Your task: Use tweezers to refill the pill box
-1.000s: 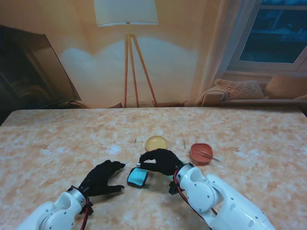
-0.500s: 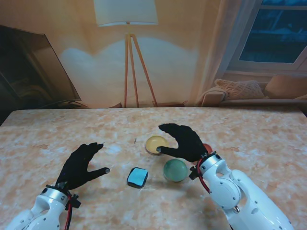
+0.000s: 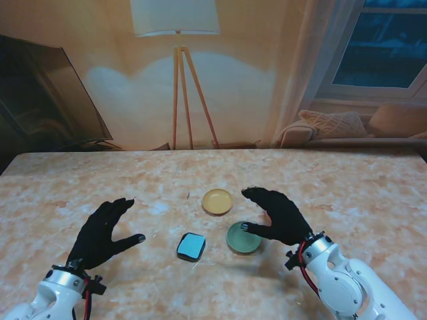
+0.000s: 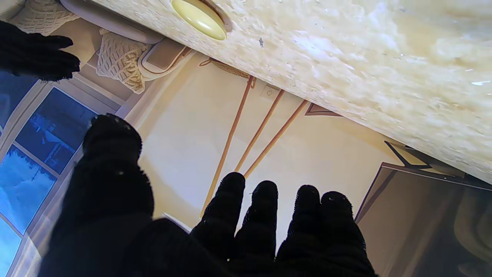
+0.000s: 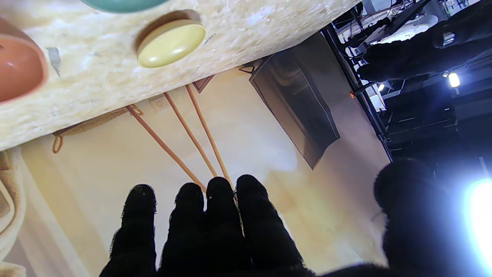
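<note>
The small blue pill box lies on the table between my two hands, with neither one touching it. My left hand hovers to its left, open with fingers spread and nothing in it. To the right, my right hand is also open, raised beside the green dish. The tweezers do not show in any view. A red dish appears in the right wrist view, but the right hand hides it from the stand view. Both wrist views show black-gloved fingertips.
A yellow dish sits farther from me than the pill box, also seen from the wrists. The marble table stretches wide on both sides. A floor lamp and a sofa stand beyond its far edge.
Both hands left the pill box and rose. The left hand went left; the right hand swung right, uncovering the green dish and now hiding the red dish.
</note>
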### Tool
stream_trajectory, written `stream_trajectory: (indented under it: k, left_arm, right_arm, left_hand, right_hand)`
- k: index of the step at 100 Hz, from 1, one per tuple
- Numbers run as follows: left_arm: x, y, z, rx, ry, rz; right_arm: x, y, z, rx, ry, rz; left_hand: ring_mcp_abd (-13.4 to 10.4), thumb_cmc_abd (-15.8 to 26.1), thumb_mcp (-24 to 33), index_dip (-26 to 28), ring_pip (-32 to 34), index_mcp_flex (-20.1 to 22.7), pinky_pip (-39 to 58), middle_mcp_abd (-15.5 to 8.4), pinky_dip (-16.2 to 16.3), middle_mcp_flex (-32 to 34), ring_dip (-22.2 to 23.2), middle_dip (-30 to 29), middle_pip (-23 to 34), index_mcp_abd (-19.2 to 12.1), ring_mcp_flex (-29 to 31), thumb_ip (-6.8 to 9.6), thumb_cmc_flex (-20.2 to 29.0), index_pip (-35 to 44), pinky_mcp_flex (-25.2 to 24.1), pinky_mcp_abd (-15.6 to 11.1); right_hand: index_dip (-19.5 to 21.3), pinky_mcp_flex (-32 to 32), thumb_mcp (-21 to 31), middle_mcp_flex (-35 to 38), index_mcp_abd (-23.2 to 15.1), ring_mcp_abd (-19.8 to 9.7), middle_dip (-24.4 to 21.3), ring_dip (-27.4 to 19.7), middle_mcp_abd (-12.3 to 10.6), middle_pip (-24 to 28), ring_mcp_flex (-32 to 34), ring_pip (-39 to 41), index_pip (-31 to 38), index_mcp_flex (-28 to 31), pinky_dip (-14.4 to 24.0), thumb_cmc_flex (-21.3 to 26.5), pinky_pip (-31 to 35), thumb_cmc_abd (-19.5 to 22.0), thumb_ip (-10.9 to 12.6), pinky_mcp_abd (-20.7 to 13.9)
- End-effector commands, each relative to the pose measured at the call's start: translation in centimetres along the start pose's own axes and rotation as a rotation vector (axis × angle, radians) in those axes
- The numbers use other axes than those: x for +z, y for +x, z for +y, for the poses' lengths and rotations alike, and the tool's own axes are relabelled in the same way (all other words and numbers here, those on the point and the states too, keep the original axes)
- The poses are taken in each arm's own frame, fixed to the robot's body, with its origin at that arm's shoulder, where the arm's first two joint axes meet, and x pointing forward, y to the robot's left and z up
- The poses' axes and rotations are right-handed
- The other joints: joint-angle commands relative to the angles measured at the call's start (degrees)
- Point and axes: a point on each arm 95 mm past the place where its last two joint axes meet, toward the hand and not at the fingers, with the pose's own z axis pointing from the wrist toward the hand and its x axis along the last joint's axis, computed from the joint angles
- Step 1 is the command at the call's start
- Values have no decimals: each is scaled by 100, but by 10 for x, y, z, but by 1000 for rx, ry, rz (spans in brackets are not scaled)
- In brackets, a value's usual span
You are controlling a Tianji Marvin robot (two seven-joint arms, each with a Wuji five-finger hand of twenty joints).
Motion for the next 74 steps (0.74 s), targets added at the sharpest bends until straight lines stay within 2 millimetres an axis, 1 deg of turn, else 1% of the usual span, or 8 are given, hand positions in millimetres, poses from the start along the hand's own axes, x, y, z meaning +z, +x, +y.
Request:
stream_trajectory:
  k: [1,18,33,51,74]
  left_arm:
    - [-3,-1,6,-11,-20,-5]
    - [0,-2,7,-16,-20,-4]
    - [-1,-2,8,-14,-23,-9]
    - [-2,-2,8,-14,-24,-13]
    - [6,-5,11,-21,-39,-6]
  right_arm:
    - [-10,-5,-14,13,29,-24]
    - [-12,-10,-14,13,29,-46]
    - [-10,-11,-12,12,26,-48]
    - [-10,-12,-13,18,29,-48]
    - [-7,-13,-16,28,24,-52]
  left_hand:
    - [145,131,-142,-88,16,104,-114,9,-65,104,-38,-47,-69,46,-102,119,98,-128,31,-81]
    - [130,132,-194,-91,30,98,-119,-11,-65,100,-3,-42,-65,28,-108,123,137,-129,49,-86]
    - [126,134,-232,-91,32,96,-122,-9,-64,97,16,-40,-63,22,-101,126,163,-128,56,-85]
    - [132,140,-253,-93,24,92,-122,-8,-61,99,24,-40,-62,20,-102,128,177,-128,60,-85]
    - [126,146,-265,-95,21,80,-121,-12,-57,89,34,-42,-66,24,-102,129,182,-132,62,-90]
  right_hand:
    - [-66,-1,54,-46,61,-143,-87,-146,42,28,-27,-89,-41,11,-97,-207,-139,-133,-189,-182]
    - [-74,19,80,-40,63,-141,-90,-149,46,36,-12,-94,-31,16,-106,-155,-175,-144,-188,-193]
    - [-77,30,74,-34,48,-143,-91,-148,46,43,-7,-93,-19,23,-107,-138,-194,-134,-188,-195]
    - [-77,55,68,-11,48,-141,-88,-144,36,56,20,-84,2,47,-99,-113,-200,-131,-184,-184]
    - [-79,83,55,23,33,-127,-83,-138,50,73,52,-74,27,78,-86,-97,-198,-121,-178,-174]
